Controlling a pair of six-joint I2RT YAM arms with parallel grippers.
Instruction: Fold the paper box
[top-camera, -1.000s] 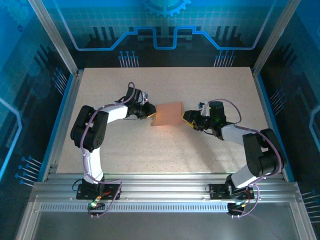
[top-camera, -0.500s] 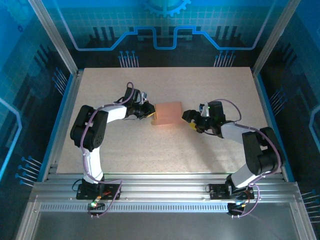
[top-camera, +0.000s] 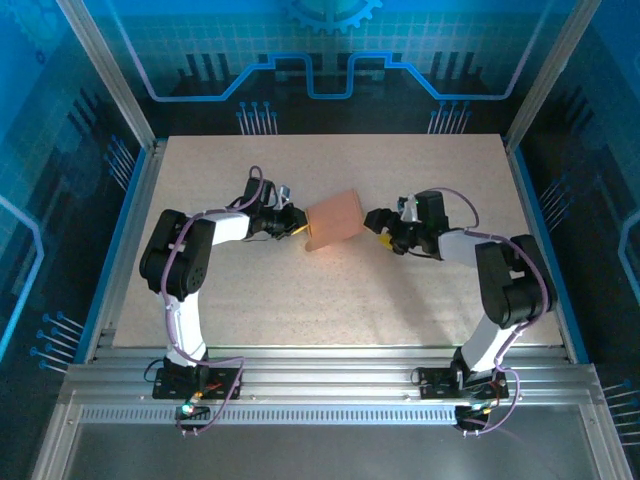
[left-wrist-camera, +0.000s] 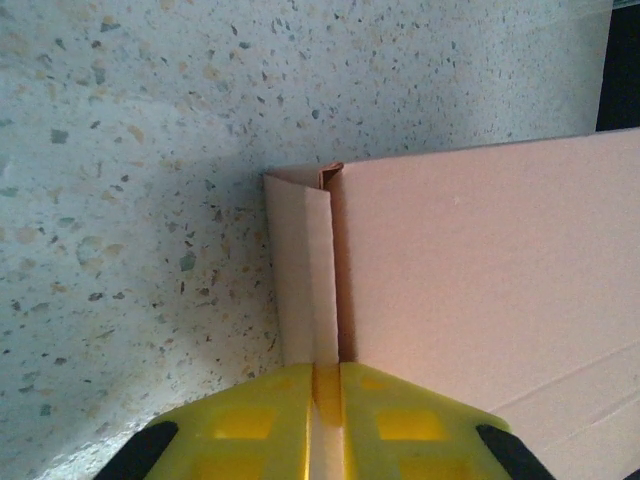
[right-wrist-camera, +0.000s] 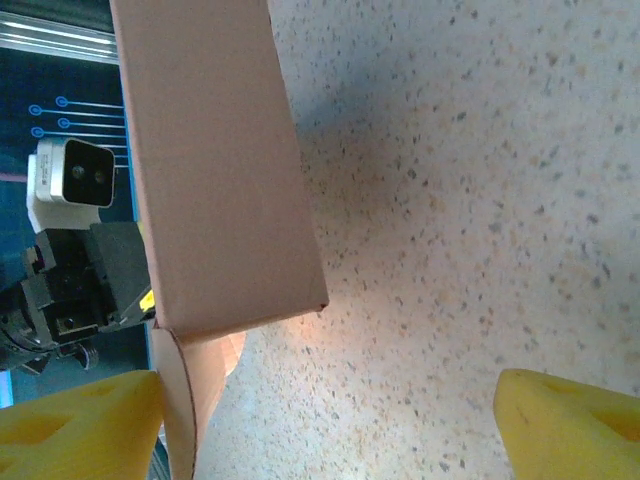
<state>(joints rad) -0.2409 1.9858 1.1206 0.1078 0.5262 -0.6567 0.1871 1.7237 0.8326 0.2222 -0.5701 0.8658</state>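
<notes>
Two arms stretch low toward mid-table (top-camera: 330, 300). The left gripper (top-camera: 298, 229) is pinched tight on the paper box's (top-camera: 334, 216) folded left edge, and the right gripper (top-camera: 377, 224) sits just beside its right end, jaws spread wide, holding nothing.

We are looking down from above and behind both arms at the table (top-camera: 400, 290); both wrist cameras are sitting very close, probably facing each other across the paper box (top-camera: 333, 217).

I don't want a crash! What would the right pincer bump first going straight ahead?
Probably the box: the open right pincer points at its near edge, though depth is unclear.
</notes>
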